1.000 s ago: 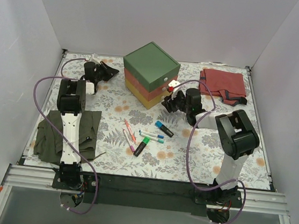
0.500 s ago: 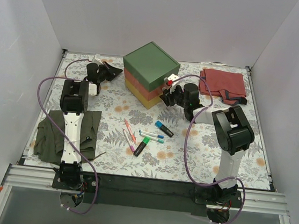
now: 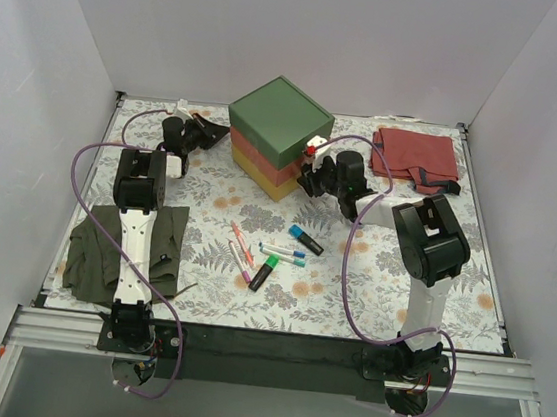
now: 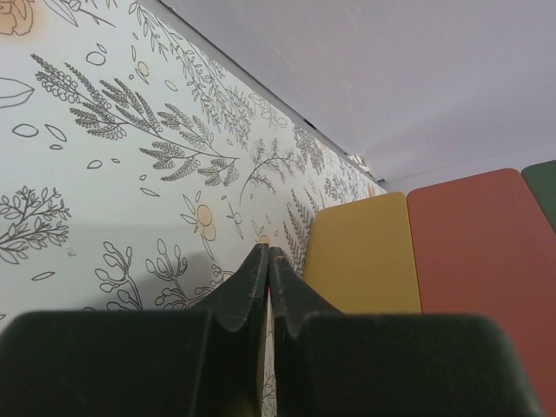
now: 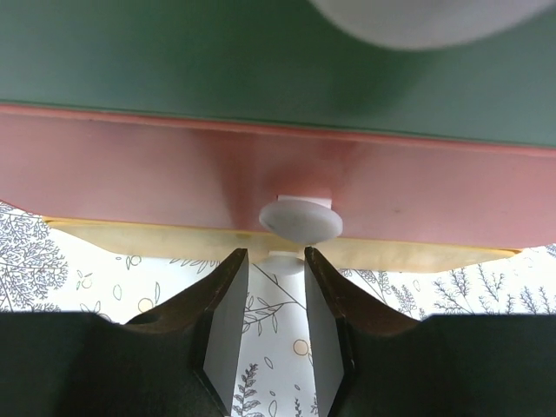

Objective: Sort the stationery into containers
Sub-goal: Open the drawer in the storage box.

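The containers are green (image 3: 281, 115), red (image 3: 261, 156) and yellow (image 3: 258, 174) drawers stacked as one box at the table's back centre. My left gripper (image 3: 214, 132) is shut and empty, its tips (image 4: 268, 253) next to the yellow drawer's side wall (image 4: 360, 256). My right gripper (image 3: 308, 177) is open at the box's knob face. Its fingertips (image 5: 276, 255) flank the yellow drawer's white knob (image 5: 280, 263), just below the red drawer's knob (image 5: 301, 218). Pens (image 3: 282, 252) and two black highlighters (image 3: 305, 239) (image 3: 263, 272) lie on the mat in front of the box.
A red cloth (image 3: 415, 156) lies at the back right. An olive cloth (image 3: 92, 253) lies under the left arm at the front left. Purple cables (image 3: 353, 257) loop from both arms. White walls enclose the table on three sides.
My right gripper has moved left and back, up to the box's knob face. My left gripper has edged right toward the box's left side.
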### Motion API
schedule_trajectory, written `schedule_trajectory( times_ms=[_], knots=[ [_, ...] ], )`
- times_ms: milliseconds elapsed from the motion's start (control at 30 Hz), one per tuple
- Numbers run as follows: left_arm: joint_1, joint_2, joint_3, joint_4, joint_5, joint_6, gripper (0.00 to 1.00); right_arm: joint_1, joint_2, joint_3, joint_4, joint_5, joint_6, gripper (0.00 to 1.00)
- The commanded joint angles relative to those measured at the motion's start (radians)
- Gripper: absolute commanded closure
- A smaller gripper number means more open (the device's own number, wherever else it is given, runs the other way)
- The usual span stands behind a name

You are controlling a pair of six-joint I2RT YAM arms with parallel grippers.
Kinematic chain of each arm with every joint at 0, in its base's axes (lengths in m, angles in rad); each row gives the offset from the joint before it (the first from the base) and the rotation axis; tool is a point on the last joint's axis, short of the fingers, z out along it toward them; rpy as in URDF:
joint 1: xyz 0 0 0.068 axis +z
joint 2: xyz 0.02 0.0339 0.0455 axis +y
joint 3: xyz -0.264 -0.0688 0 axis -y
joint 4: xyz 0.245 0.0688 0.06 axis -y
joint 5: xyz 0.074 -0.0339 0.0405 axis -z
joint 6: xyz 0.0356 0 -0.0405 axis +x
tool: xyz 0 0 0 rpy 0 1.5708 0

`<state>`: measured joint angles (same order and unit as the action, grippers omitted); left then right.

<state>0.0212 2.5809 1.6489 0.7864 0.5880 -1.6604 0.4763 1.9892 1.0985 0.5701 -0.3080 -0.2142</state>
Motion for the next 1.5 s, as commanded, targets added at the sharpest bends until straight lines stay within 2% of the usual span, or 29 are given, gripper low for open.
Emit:
schedule_trajectory(
  times_ms=[0, 367, 567, 833, 967, 1467],
  knots=[
    [-0.004, 0.008, 0.026, 0.03, 0.015, -0.012, 1.0, 0.008, 0.008, 0.037, -0.022, 0.009, -0.01, 0.59],
    [-0.004, 0.007, 0.02, 0.034, 0.019, -0.013, 1.0, 0.012, 0.033, 0.057, -0.026, 0.035, -0.01, 0.6],
    [-0.006, 0.013, 0.022, 0.04, 0.019, -0.018, 1.0, 0.016, 0.037, 0.064, -0.036, 0.035, -0.017, 0.65],
    [-0.006, 0.007, 0.019, 0.042, 0.021, -0.015, 1.0, 0.022, 0.048, 0.087, -0.072, 0.038, -0.03, 0.78],
    [-0.006, 0.004, 0.018, 0.042, 0.022, -0.015, 1.0, 0.021, 0.014, 0.044, -0.084, 0.052, -0.048, 0.82],
    [-0.006, -0.01, 0.009, 0.002, 0.012, 0.048, 1.0, 0.019, -0.179, -0.134, -0.11, 0.061, -0.076, 0.85]
  ],
)
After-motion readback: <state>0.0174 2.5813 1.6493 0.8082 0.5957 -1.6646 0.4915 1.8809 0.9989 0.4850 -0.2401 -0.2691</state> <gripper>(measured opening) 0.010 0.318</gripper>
